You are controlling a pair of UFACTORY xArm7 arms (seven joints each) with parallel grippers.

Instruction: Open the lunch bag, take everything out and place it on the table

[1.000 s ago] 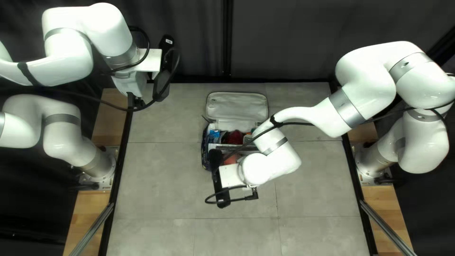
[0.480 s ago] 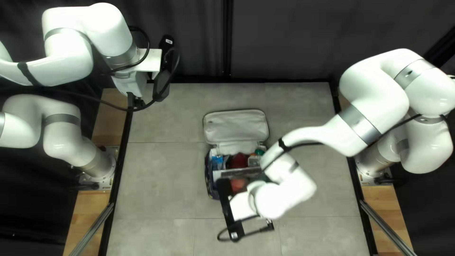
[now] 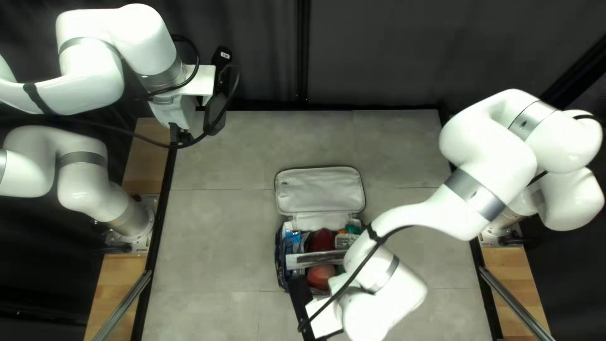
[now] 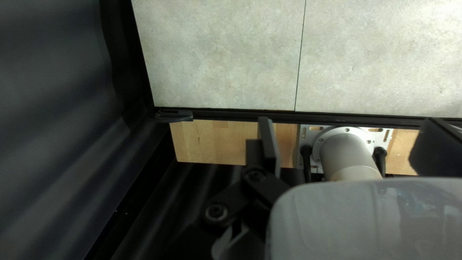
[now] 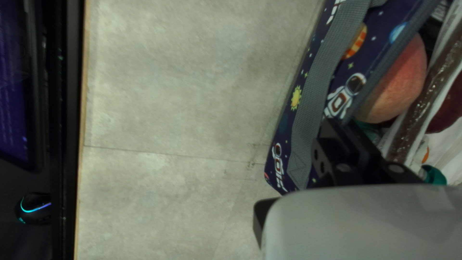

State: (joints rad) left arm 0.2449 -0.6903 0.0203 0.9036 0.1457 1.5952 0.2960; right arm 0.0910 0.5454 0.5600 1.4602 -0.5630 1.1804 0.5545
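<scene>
The lunch bag (image 3: 282, 265) lies open near the table's front edge, its pale lid (image 3: 319, 189) flipped back. Inside it are a peach (image 3: 321, 274), a dark red item (image 3: 322, 239), a long clear-wrapped packet (image 3: 315, 258), a blue packet (image 3: 292, 239) and a teal cap (image 3: 351, 228). My right gripper (image 3: 296, 284) is shut on the bag's near wall. The right wrist view shows that gripper (image 5: 339, 133) at the space-print wall (image 5: 339, 101) beside a grey strap (image 5: 314, 90), with the peach (image 5: 393, 86) just behind. My left gripper (image 4: 350, 144) hangs open and empty, raised over the far left corner (image 3: 214, 113).
Grey table slabs (image 3: 227, 237) stretch left of the bag. Beyond the table's near edge the right wrist view shows a dark screen (image 5: 14, 90) and a computer mouse (image 5: 34, 211). My left arm's base (image 4: 346, 159) sits on the wooden strip at the table's left edge.
My right arm has drawn back toward the near edge, and the open bag has slid with it from mid-table to the front. The left arm has not moved.
</scene>
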